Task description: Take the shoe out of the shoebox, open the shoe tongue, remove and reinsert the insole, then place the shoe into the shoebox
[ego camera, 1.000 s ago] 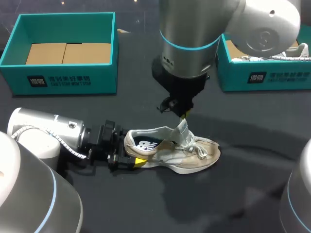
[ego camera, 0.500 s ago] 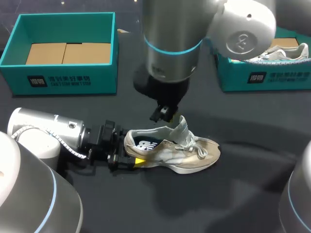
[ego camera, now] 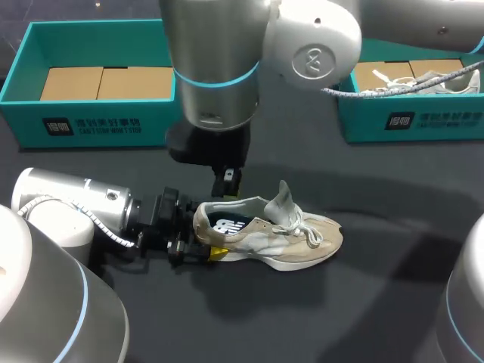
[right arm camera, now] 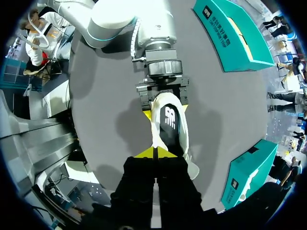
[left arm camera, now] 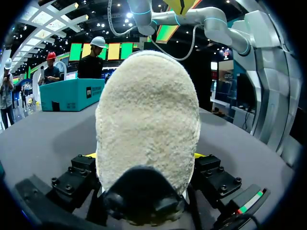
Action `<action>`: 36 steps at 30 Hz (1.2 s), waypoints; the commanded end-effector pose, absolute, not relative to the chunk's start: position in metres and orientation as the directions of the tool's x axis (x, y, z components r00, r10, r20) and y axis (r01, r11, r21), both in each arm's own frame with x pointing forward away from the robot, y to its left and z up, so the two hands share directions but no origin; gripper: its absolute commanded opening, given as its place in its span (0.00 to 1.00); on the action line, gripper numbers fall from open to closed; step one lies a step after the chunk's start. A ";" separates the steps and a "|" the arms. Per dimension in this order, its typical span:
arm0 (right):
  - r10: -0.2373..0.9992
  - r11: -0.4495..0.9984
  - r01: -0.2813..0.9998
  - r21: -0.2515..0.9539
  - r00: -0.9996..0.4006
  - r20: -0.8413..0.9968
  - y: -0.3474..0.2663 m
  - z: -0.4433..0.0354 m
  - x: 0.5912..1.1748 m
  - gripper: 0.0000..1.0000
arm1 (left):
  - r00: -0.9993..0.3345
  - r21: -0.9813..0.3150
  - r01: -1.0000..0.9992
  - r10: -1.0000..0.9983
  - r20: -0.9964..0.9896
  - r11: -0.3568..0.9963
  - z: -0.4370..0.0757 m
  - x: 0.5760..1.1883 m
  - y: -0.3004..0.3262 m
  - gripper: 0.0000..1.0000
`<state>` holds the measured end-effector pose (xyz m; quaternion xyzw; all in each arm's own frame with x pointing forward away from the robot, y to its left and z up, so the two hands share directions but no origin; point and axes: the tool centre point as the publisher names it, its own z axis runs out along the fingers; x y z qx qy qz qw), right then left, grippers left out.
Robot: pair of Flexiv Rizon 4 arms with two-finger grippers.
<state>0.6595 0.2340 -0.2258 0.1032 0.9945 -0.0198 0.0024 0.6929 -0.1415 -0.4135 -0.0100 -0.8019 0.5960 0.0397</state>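
1. Nearest to me is one left hand (ego camera: 195, 236), low over the table. Its two fingers press on the heel of the shoe from both sides, so it grips the shoe. In the left wrist view the pale, fuzzy heel stands between the fingers, and only a little yellow of the tips shows at each side.
2. One shoe (ego camera: 272, 238) is out of the boxes. It lies on its sole on the table, near the middle, with the heel toward the left hand and the toe pointing away from it. It is beige and white, with white laces.
3. Its one tongue (ego camera: 283, 198) stands up, and the opening is wide. One dark insole (ego camera: 229, 224) with a white mark lies inside the shoe.
4. One right hand (ego camera: 228, 180) hangs just above the heel end of the opening. In the right wrist view its yellow tips are pressed together and hold nothing.
5. Farther away there are two teal shoeboxes, well apart. The left shoebox (ego camera: 91, 125) shows only its cardboard floor (ego camera: 106, 82).
6. The right shoebox (ego camera: 412, 121) holds what seems to be a second shoe (ego camera: 446, 82), white, partly hidden behind the right arm.
7. The table (ego camera: 363, 302) has a dark grey, matt surface.
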 end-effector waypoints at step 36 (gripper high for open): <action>0.189 0.981 0.189 0.047 -0.982 -0.005 0.238 -0.303 0.668 0.00 | -0.997 -0.957 -0.031 0.061 0.050 0.289 -0.414 0.692 -0.140 0.00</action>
